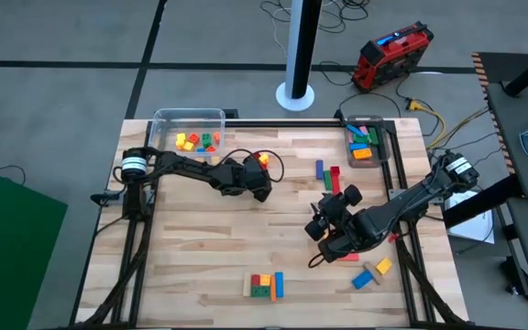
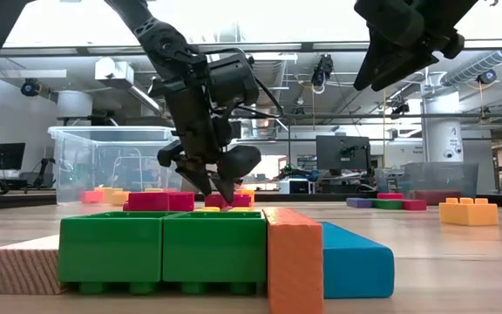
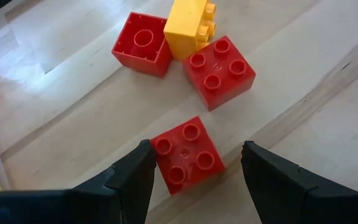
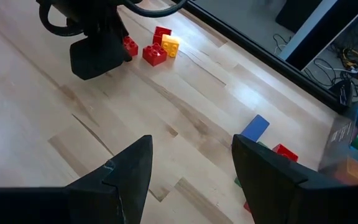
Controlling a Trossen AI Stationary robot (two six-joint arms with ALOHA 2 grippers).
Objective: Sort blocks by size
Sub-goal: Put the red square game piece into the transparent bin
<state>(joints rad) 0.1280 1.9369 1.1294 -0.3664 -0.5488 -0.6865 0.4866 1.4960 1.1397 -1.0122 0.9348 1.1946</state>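
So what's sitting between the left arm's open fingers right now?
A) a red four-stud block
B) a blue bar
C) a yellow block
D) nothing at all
A: the left wrist view shows the left gripper open around a red block with four studs on top, lying on the table; the yellow block lies farther off, beside two more red ones.

Lighting is bright and even from overhead. The table (image 1: 200,238) shows only soft shadows under the arms in the high view. In the low view ceiling lights and windows blow out white, the near green blocks (image 2: 159,249) are sharp and the room behind is softer. Glare streaks the wood in both wrist views.
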